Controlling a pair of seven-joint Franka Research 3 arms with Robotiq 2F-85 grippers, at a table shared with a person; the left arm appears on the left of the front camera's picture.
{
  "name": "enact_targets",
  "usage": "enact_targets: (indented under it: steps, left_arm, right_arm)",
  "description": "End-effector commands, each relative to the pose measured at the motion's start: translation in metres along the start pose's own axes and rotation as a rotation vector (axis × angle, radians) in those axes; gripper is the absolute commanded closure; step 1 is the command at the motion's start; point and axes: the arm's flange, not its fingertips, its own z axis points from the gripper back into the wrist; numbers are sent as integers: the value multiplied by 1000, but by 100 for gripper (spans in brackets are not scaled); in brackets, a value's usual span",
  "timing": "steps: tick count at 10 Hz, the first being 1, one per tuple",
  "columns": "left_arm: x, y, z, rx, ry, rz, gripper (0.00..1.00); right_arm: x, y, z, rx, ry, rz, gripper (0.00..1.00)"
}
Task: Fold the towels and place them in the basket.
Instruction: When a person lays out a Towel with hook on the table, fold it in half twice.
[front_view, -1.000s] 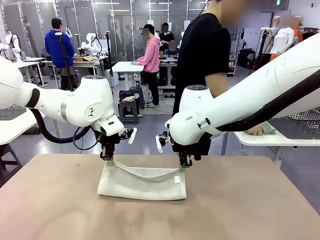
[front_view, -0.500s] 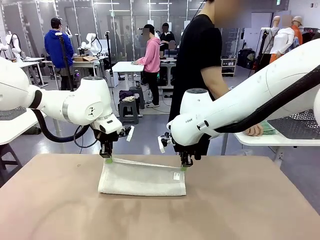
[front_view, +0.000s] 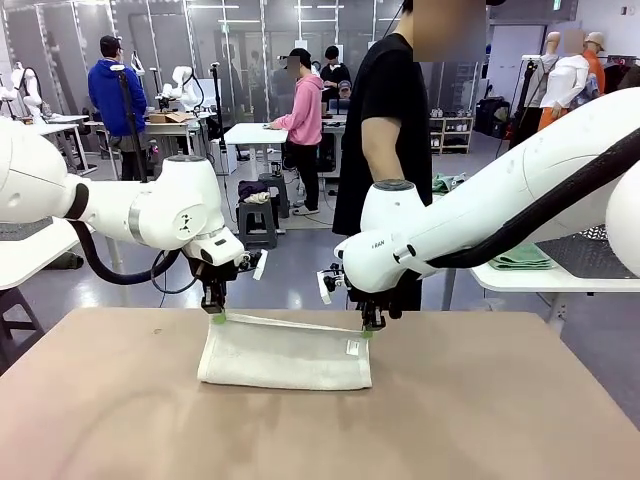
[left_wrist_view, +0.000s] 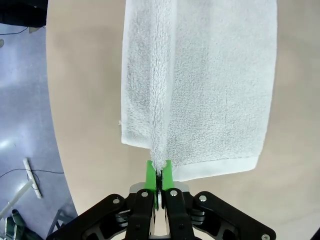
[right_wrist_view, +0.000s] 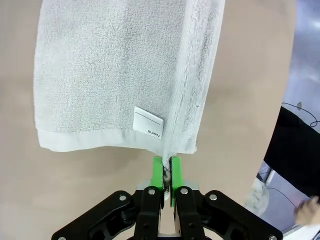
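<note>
Lowered flatter onto the tabletop (front_view: 500, 420), the off-white towel (front_view: 285, 355) lies doubled, its top edge pinched at each corner by the left claw (front_view: 217, 314) and right claw (front_view: 366, 332), both clamped tight; a level, simultaneous release should keep edges square.

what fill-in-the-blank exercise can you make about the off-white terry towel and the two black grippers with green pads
The left gripper and right gripper are each ____ on a corner of the off-white terry towel. Its small white label hangs at the ____ gripper's end. The person in the black T-shirt stands at the tan table's ____ side.

Missing words: shut; right; far
</note>
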Motion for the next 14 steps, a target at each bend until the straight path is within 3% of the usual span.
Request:
enact_targets:
  steps: [1, 3, 4, 5, 6, 7, 8, 9, 10, 14]
  left_arm:
    - [-3, 17, -4, -1, 6, -18, 95]
    - [-4, 25, -9, 2, 9, -4, 95]
    - [-5, 29, -12, 4, 7, -4, 92]
    - [-6, 28, -12, 6, 8, -1, 75]
    - [-7, 28, -12, 16, 9, 3, 73]
    - [-9, 26, -11, 40, 16, 11, 56]
    - [-12, 25, -8, 73, 22, 22, 54]
    - [-16, 23, -2, 86, 6, 24, 37]
    - [-20, 19, 7, 71, -32, 24, 36]
    - [-23, -42, 111, -10, -200, 36, 36]
  right_arm:
    - [-2, -9, -7, -26, 13, 5, 92]
    - [-2, -11, -10, -29, 18, -2, 92]
    - [-2, -14, -11, -29, 16, -4, 73]
    - [-1, -13, -11, -32, 13, -7, 72]
    - [-1, -13, -11, -39, 9, -5, 54]
    - [-2, -13, -10, -49, 8, 1, 53]
    - [-2, -13, -7, -70, 2, 10, 34]
    - [-2, -14, -3, -80, 1, 8, 33]
    - [-1, -11, 6, -74, -8, -16, 14]
    - [17, 28, 101, -91, 12, -279, 13]
